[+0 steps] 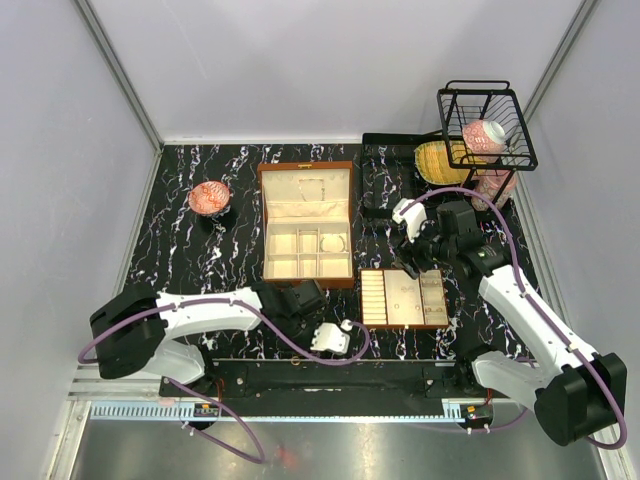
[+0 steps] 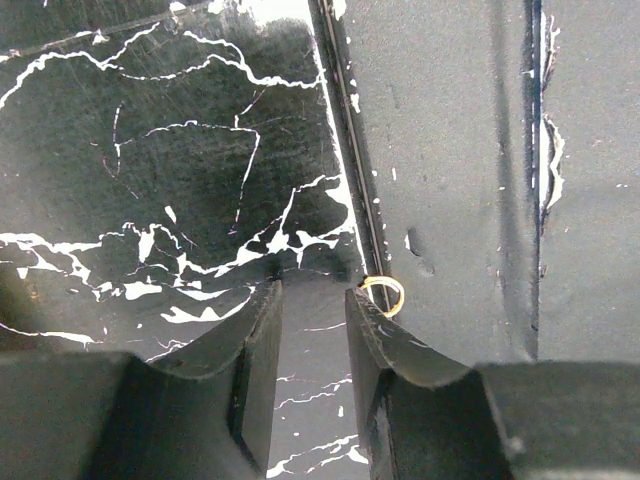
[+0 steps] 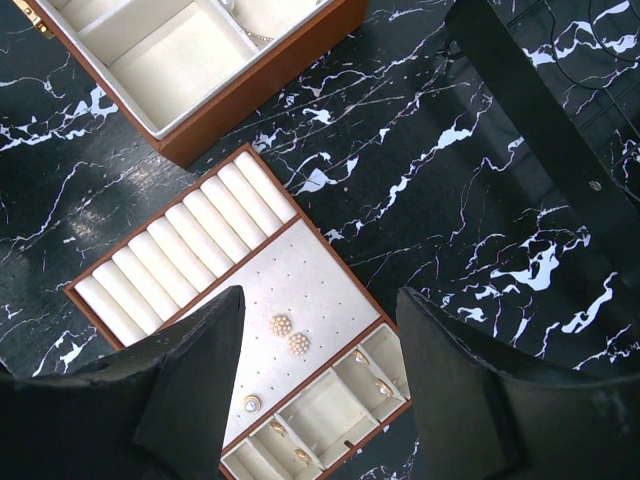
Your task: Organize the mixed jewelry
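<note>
Where the marbled tabletop (image 2: 150, 150) met a plain dark strip (image 2: 450, 150), a tiny coppery ring (image 2: 385, 293) lay flat, a loop of thin bright wire, off the compartment tray (image 3: 300, 270) to its left. Left gripper (image 2: 313, 295) hung low, fingers slightly apart with nothing between them, one tip just beside the ring. Right gripper (image 3: 320, 300) hovered above the tray, fingers wide apart. On the tray sat two pearl-cluster studs (image 3: 280, 324), with small glinting bits (image 3: 361, 356) in its end cells. Beyond the tray the wooden box (image 1: 306, 282) stood open, a silvery wire hoop (image 1: 335, 243) inside.
</note>
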You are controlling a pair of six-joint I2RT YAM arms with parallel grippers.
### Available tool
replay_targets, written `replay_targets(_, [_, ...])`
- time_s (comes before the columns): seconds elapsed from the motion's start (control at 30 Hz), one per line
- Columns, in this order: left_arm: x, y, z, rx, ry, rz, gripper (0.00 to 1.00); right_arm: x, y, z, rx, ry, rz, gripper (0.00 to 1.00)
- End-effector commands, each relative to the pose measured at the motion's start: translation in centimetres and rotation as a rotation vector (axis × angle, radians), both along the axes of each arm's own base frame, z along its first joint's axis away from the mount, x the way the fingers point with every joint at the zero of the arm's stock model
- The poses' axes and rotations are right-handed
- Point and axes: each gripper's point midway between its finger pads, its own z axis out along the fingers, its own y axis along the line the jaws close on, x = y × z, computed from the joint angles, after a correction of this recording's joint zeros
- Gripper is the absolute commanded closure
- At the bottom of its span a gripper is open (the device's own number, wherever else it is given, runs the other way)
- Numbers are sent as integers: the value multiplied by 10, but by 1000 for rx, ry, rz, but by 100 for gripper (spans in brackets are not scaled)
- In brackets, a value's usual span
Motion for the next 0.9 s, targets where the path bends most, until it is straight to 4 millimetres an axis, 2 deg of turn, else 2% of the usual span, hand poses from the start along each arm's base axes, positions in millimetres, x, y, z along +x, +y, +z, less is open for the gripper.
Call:
replay_targets(0.0, [1,-1,-3,4,-32,1,66,3,3,9,36,-37,7,32])
replay_targets(0.53, [-11,6,-1,21,-34,-10,66,3,4,4,30,-21,15,31])
replay_targets(0.87, [-9,13,-16,85,-74,-13,66,2,3,4,28,-26,14,31])
